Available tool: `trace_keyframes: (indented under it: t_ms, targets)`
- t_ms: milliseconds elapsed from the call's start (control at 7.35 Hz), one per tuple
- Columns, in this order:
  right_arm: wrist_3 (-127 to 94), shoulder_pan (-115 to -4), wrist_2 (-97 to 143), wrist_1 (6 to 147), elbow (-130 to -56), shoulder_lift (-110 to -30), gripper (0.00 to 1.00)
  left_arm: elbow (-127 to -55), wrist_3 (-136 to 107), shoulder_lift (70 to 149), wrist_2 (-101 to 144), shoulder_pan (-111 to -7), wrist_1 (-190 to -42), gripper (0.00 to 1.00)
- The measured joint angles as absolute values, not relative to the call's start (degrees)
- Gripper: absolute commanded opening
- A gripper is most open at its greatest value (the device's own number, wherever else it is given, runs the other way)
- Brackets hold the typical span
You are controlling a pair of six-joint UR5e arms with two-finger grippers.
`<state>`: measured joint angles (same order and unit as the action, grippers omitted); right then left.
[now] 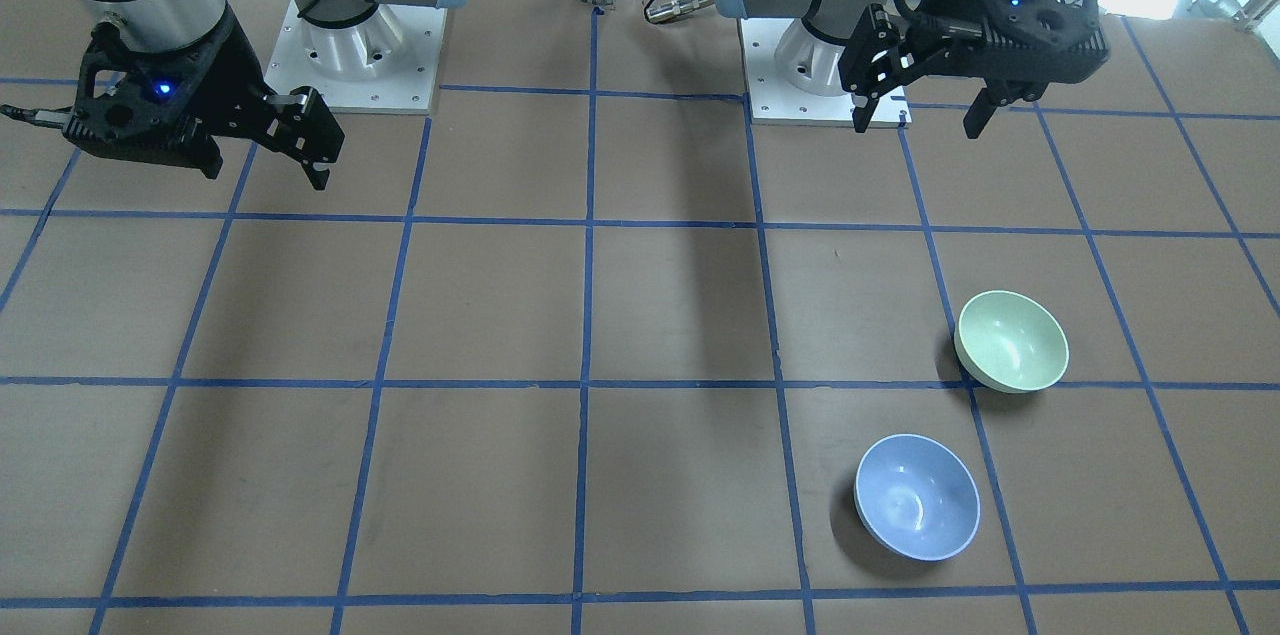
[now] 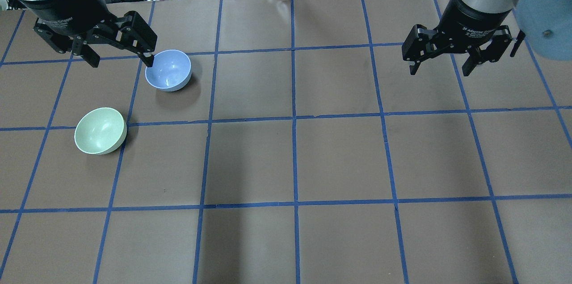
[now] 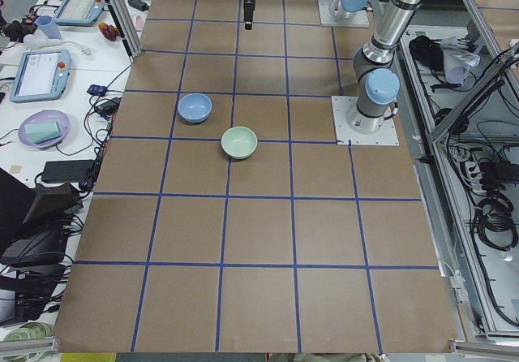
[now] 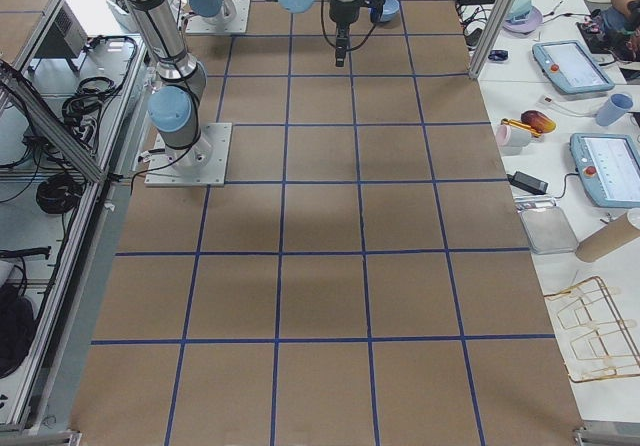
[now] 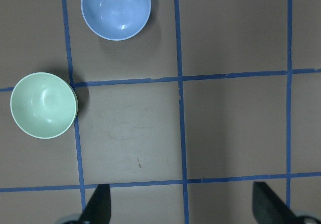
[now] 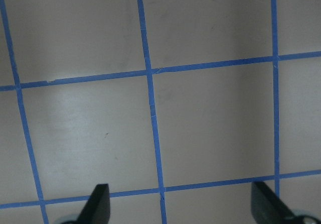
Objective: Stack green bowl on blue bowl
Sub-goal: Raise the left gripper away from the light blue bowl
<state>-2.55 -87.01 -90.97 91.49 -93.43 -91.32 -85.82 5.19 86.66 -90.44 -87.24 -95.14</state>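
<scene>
Leftward on table (image 2: 339, 154), green bowl (image 2: 99, 130), blue bowl (image 2: 168, 69), rims seemingly well apart.

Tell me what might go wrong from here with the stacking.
The green bowl offers only a thin rim and glossy walls, so the open left gripper may slip or tip it when pinching. The blue bowl stands loose on the table close by; an off-centre release might shove it or leave the green bowl tilted.
</scene>
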Motion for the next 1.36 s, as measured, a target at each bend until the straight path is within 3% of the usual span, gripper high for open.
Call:
trace_keyframes:
  t_ms: [1360]
  targets:
    - [-2.55,-87.01,-90.97,91.5,-93.43,-91.32,1.0,-86.5,5.34,86.98,-89.77,-85.26,-95.26,1.0]
